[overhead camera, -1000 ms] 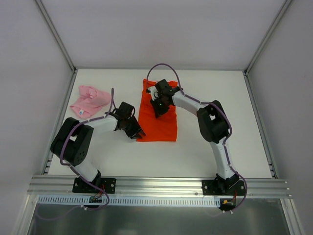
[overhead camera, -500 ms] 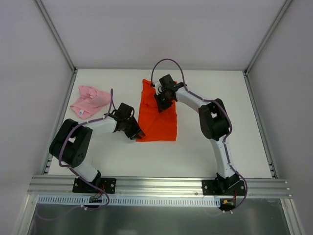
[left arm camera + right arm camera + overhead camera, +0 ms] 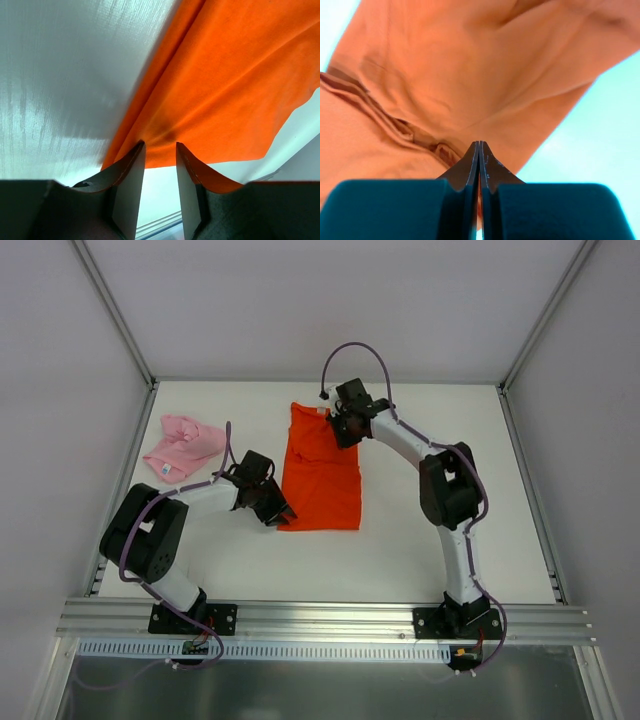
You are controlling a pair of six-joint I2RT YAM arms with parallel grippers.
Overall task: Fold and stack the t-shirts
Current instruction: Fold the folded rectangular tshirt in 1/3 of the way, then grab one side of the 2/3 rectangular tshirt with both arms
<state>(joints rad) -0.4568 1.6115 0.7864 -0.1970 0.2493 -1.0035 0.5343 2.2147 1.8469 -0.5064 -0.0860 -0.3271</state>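
As right jaws rise shut over orange-red tee (image 3: pixel 322 490) farther back, left jaws unchanged, narrowly parted.

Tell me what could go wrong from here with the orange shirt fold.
1. The left claw stands open at the near left corner of the bright orange-red soft cloth t-shirt, where layered edges meet. If it closes there, it may catch only one layer and the fold could slide apart.
2. The right claw is shut at the shirt's wrinkled far end. Any pull from there might drag the shirt crooked or bunch it further.
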